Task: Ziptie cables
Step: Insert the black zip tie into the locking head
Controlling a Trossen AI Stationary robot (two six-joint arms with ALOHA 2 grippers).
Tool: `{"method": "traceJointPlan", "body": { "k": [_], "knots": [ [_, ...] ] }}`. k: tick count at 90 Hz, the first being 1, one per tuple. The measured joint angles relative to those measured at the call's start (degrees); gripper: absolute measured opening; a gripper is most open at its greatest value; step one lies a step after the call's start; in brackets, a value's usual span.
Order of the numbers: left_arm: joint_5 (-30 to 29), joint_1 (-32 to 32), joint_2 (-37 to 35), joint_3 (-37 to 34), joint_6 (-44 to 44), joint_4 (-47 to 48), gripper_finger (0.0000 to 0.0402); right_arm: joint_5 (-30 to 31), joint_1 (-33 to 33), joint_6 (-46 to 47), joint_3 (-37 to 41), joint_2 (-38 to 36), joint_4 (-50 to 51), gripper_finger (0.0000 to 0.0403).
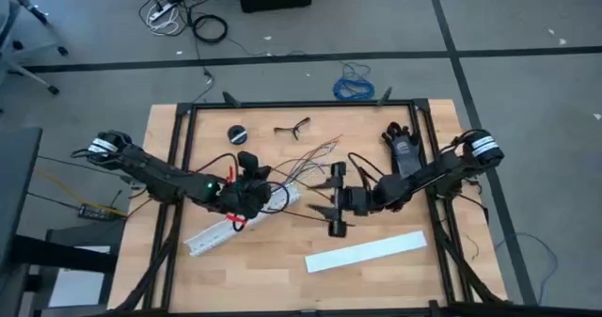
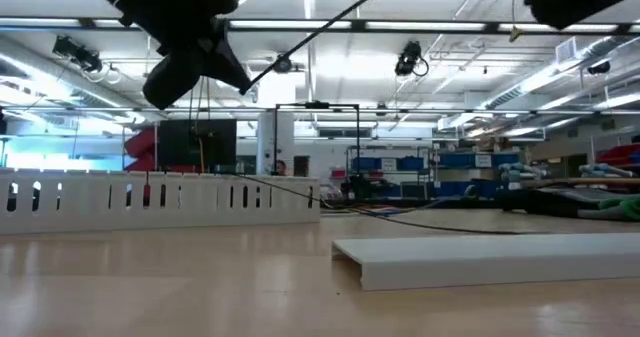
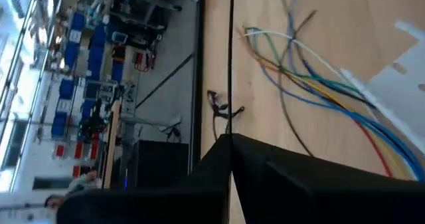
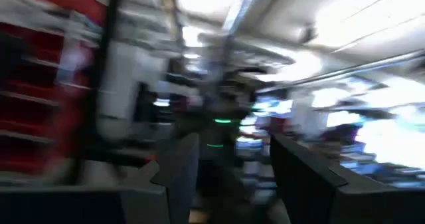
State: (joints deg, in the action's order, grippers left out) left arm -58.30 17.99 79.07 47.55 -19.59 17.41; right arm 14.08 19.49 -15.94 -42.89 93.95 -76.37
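The pale wooden tabletop (image 1: 282,279) carries a white slotted plastic strip (image 1: 235,225) and a flat white cover strip (image 1: 365,251) — the thin multicoloured cables (image 1: 306,157) fan mid-table. The left gripper (image 1: 252,187) hovers beside them, grip indiscernible; the right gripper (image 1: 336,202) is spread wide. Beyond, grey floor — shelving under ceiling lights.

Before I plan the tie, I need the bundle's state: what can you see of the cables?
The cables are thin, flexible wires lying loose on the wooden table, fanned out and untied. Their ends splay toward the table's far side; the near ends run onto the white slotted strip by the left end effector.
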Motion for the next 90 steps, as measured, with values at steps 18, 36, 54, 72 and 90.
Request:
{"method": "traceJointPlan", "body": {
  "k": [18,36,54,72,90],
  "knots": [
    [1.8,-3.81,0.0,0.02,2.4,1.57,0.0,-12.18,3.78,4.15,0.02,-0.13,1.75,0.0181],
    [5.88,-7.71,0.0,0.02,3.77,1.79,0.0,-21.52,7.57,3.18,0.02,-0.13,6.23,0.0181],
    [17.4,-9.89,0.0,0.07,6.34,-1.44,0.0,-1.55,8.53,0.96,0.02,-0.13,19.71,0.0181],
    [23.82,-8.48,-1.91,0.11,7.11,-4.97,0.0,22.39,6.61,2.22,0.02,-0.13,28.54,0.0181],
    [35.52,-6.55,-4.39,0.12,7.97,-10.11,0.0,24.98,3.86,2.84,0.02,-0.13,27.86,0.0181]
  ]
}}
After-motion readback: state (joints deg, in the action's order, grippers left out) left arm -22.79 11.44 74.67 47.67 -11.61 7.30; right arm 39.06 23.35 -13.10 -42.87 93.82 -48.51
